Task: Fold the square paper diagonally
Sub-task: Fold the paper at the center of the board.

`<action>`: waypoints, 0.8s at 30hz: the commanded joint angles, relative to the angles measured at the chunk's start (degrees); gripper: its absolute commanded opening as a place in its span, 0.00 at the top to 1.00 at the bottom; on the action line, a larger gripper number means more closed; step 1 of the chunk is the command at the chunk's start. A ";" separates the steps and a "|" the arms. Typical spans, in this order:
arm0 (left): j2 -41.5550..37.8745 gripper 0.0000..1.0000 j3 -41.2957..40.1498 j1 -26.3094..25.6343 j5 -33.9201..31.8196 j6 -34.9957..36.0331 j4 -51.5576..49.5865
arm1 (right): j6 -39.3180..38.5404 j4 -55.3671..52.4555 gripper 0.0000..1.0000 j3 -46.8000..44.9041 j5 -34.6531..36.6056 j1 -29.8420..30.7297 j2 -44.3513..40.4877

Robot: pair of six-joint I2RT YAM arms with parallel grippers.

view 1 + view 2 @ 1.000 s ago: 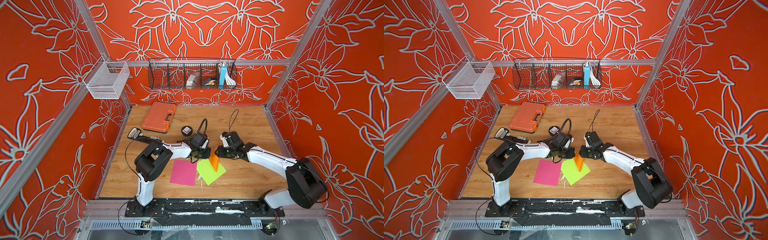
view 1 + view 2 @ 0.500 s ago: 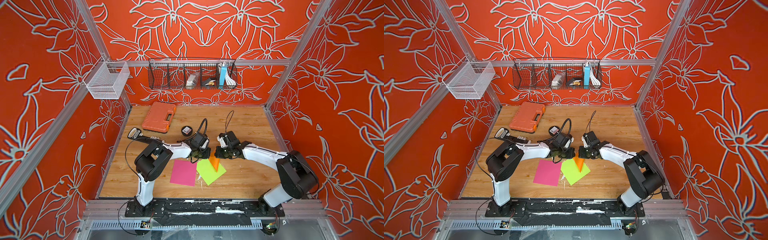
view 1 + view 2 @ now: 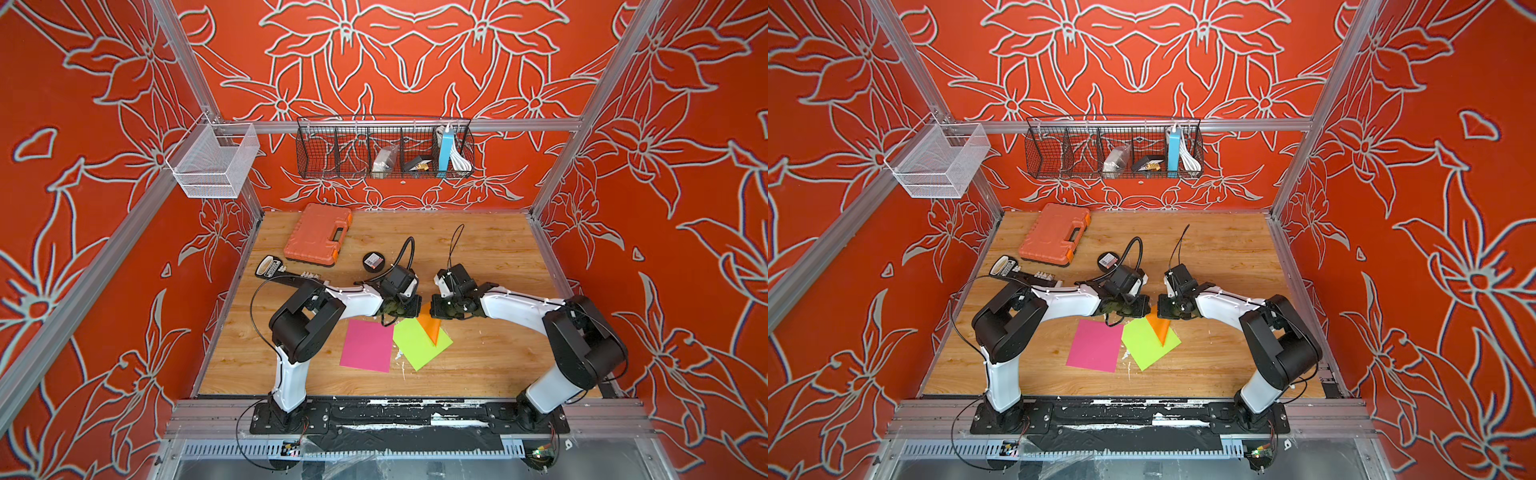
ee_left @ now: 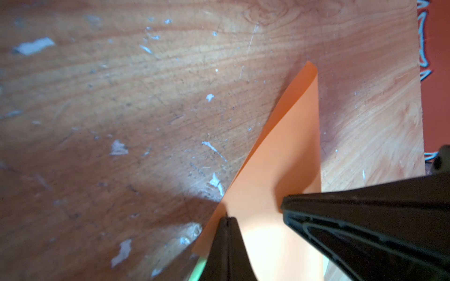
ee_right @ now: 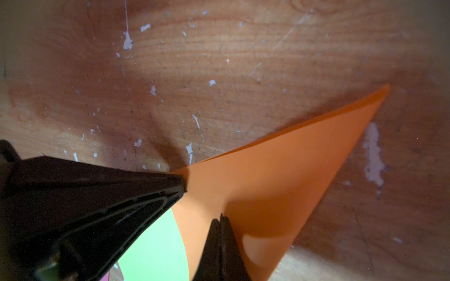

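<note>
The square paper is an orange sheet (image 3: 430, 326) (image 3: 1159, 328), bent up off the wooden table between my two grippers, its lower tip lying over a green sheet (image 3: 419, 345). In the left wrist view my left gripper (image 4: 227, 219) is shut on the orange paper (image 4: 287, 146), with a finger (image 4: 365, 219) of the right gripper close beside it. In the right wrist view my right gripper (image 5: 221, 219) is shut on the orange paper (image 5: 292, 170), which tapers to a far point. Both top views show the left gripper (image 3: 409, 311) and the right gripper (image 3: 434, 309) almost touching.
A pink sheet (image 3: 368, 345) lies left of the green one (image 3: 1146, 345). An orange tool case (image 3: 318, 235), a black round tin (image 3: 373, 262) and a black hand tool (image 3: 270, 266) sit at the back left. A black wire basket (image 3: 384, 149) and a white one (image 3: 214, 160) hang on the walls.
The right gripper has closed on the orange paper, and the right arm has swung a little to the left. The left arm has stayed put.
</note>
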 commanded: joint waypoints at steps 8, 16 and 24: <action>2.00 1.00 0.81 -0.08 -1.53 0.40 -3.03 | -1.21 -0.52 1.00 -2.19 2.20 -2.45 0.86; 2.00 1.00 0.92 -0.16 -1.71 0.60 -3.12 | -1.56 -0.47 1.00 -3.44 2.57 -4.36 0.57; 1.93 1.00 0.95 -0.12 -1.84 0.70 -3.36 | -1.74 -0.23 1.00 -4.44 2.50 -6.32 0.00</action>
